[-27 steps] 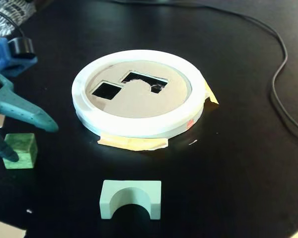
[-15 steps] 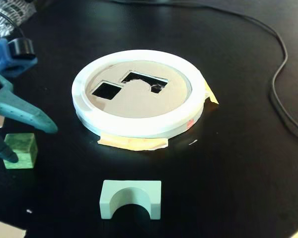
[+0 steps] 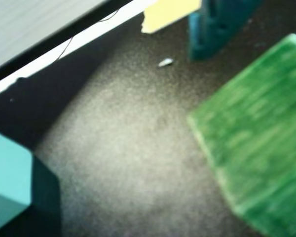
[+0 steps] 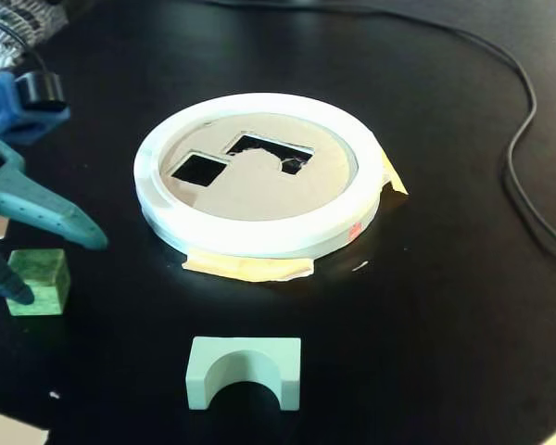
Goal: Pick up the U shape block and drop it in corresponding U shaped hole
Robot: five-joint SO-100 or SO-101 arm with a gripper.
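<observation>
- The teal two-finger gripper [image 4: 23,264] comes in from the left edge of the fixed view, its body cut off by the frame, so only the two pointed fingers [image 4: 51,215] show in full.
- Those fingers are spread wide, one reaching right above the small green wooden cube [image 4: 40,281], the other dipping down at the cube's left side; nothing is clamped between them, and whether the lower tip touches the cube I can't tell.
- The wrist view is blurred: the green cube [image 3: 259,133] fills the right side and runs off the frame, a teal finger [image 3: 214,27] pokes down from the top, and a pale teal slab [image 3: 7,185] is cropped at the lower left.
- The pale mint U-shaped block [image 4: 245,372] stands alone on the black tabletop [image 4: 445,306], arch opening down toward the camera, near the front edge and well apart from the gripper.
- Behind it sits the white round sorting ring [image 4: 250,232] with its cardboard lid; a square hole [image 4: 199,169] and a U-shaped hole [image 4: 269,148] are cut in it, their insides dark and unreadable.
- Yellowish masking tape [image 4: 250,269] sticks out from under the ring's front and right rim.
- A black cable [image 4: 524,139] loops down the right side, running off the frame.
- Open black table lies between the block and the ring, and to the block's right.
</observation>
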